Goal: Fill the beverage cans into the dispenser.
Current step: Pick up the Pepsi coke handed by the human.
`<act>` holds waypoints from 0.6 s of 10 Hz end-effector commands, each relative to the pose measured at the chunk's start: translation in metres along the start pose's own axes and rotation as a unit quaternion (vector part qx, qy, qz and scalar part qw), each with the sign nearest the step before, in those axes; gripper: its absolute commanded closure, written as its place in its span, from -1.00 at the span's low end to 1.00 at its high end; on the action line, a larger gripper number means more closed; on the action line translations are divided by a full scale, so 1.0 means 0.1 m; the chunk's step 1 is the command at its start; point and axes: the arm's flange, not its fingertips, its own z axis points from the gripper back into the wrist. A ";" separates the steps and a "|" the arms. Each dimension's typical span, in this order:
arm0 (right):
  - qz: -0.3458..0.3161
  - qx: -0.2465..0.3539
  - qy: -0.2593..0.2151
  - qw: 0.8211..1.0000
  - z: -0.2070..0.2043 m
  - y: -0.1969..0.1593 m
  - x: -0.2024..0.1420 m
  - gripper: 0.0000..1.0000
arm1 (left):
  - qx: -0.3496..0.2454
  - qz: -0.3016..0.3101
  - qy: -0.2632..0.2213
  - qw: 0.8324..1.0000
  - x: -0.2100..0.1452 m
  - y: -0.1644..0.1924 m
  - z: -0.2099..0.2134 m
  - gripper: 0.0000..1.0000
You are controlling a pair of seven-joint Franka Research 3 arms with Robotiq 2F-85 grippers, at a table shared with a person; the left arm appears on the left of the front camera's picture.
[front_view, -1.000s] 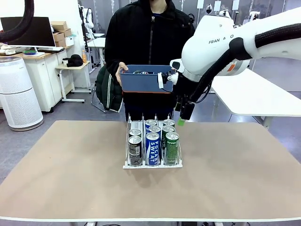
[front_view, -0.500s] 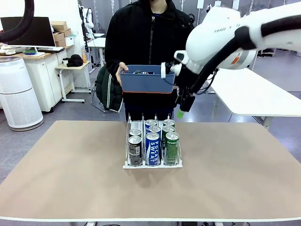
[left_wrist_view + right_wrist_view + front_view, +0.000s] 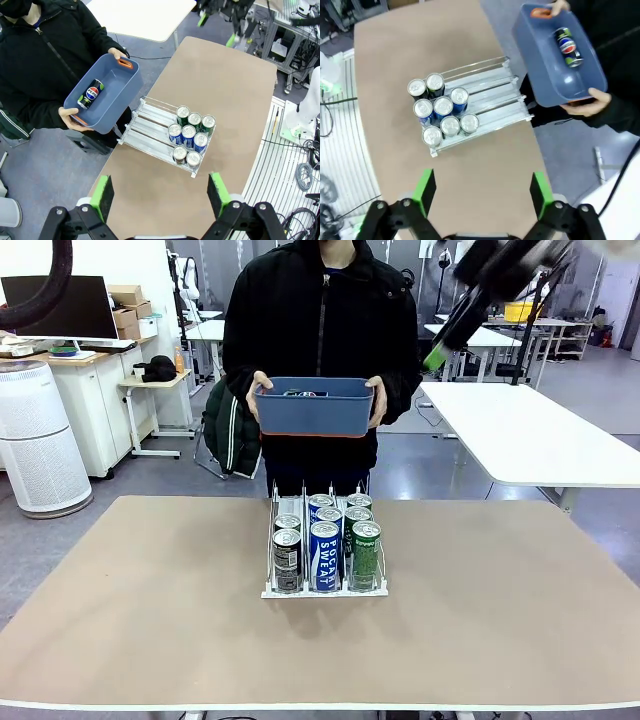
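cans (image 3: 324, 555): blue, green, dark — silver tops, in clear dispenser (image 3: 149, 116) | left claw (image 3: 161, 194) released | right claw (image 3: 483, 191) released

right pincer (image 3: 436, 355) blurred, arm (image 3: 503, 264) cropped at top

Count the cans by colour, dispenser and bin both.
Blue cans: 3, middle lane of the dispenser
Green cans: 3, right lane
Dark grey cans: 2, left lane
Black Pepsi can: 1, lying in the blue bin held by the person
Total: 9
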 end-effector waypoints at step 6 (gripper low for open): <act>-0.058 0.011 -0.012 0.998 1.43 -0.56 0.32 -1.00 | -0.003 0.003 -0.003 1.000 0.00 -0.01 0.00 -1.00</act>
